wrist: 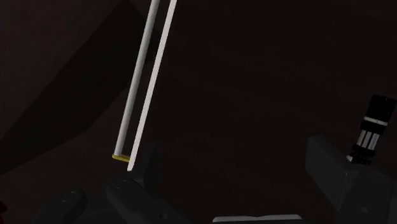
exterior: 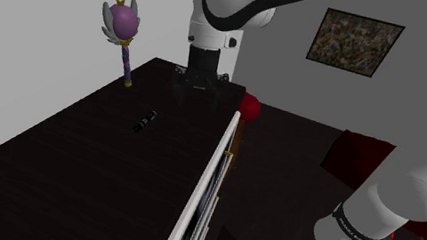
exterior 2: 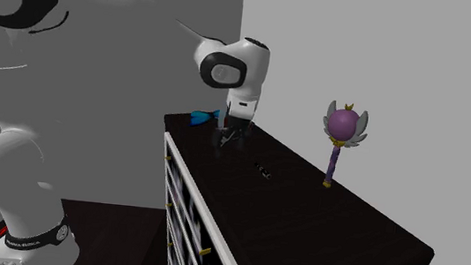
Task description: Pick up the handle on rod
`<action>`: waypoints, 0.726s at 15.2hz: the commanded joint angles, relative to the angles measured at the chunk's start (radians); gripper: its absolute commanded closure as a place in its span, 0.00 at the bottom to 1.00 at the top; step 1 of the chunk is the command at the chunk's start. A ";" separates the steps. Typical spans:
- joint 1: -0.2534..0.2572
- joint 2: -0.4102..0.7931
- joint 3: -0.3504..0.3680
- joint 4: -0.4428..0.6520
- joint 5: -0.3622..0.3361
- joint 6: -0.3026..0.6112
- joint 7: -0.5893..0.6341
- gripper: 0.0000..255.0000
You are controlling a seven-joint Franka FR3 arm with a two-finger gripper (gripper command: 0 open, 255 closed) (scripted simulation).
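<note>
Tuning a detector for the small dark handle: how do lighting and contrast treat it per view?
Shoulder view: the black handle nearly blends into the dark tabletop. Second exterior view: a dark speck there; the left grey wall is dimmer than the right one. Wrist view: dim overall, but its pale bands stand out.

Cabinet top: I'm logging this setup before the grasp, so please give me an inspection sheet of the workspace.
Surface: dark cabinet top.
Job's things: small black handle on rod lying on the top, apart from the pincer.
Clutter: purple winged wand standing upright; blue item at the top's end; red item by the top's corner.
Grippers: pincer open, low over the top, holding nothing.
Cables: nothing seen.
Surroundings: grey walls, framed picture.
</note>
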 commanded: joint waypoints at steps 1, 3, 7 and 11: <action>0.010 0.085 0.014 0.066 -0.015 0.025 0.084 0.00; 0.021 0.165 0.018 0.131 -0.033 0.044 0.154 0.00; 0.053 0.326 0.010 0.279 -0.069 0.068 0.284 0.00; 0.094 0.487 -0.014 0.451 -0.098 0.071 0.399 0.00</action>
